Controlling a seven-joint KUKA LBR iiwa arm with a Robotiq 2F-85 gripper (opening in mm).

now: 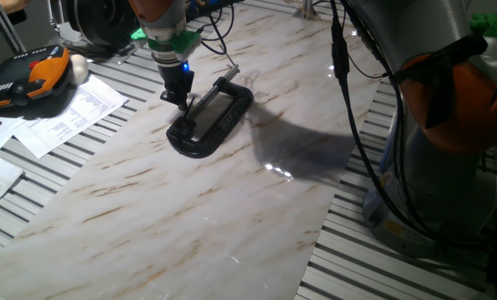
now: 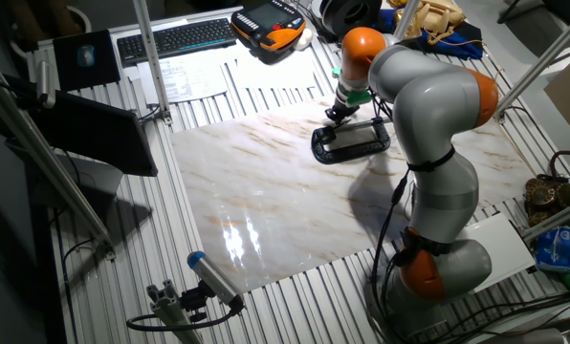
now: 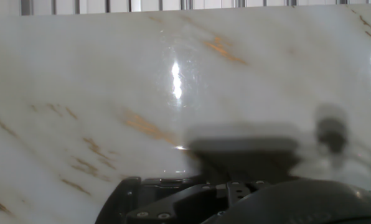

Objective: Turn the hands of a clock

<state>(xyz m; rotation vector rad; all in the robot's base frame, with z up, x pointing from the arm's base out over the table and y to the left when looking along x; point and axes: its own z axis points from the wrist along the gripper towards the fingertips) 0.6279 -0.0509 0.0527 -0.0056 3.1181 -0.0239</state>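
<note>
The clock is a black C-shaped clamp (image 1: 213,119) lying flat on the marble slab, with its silver screw rod (image 1: 218,87) pointing to the far side. It also shows in the other fixed view (image 2: 354,141). My gripper (image 1: 180,101) points straight down at the clamp's left side, beside the screw rod, with its fingers drawn together into one dark wedge. The other fixed view shows it over the clamp's far-left end. The hands, a thin pin, do not show. The hand view has only a blurred dark block (image 3: 244,148) over marble.
The marble slab (image 1: 148,208) lies on a slatted metal table. Papers (image 1: 65,117) and an orange-black pendant (image 1: 32,79) lie at the left. The arm's grey and orange base (image 1: 449,142) stands at the right, with a black cable (image 1: 353,125) hanging beside it.
</note>
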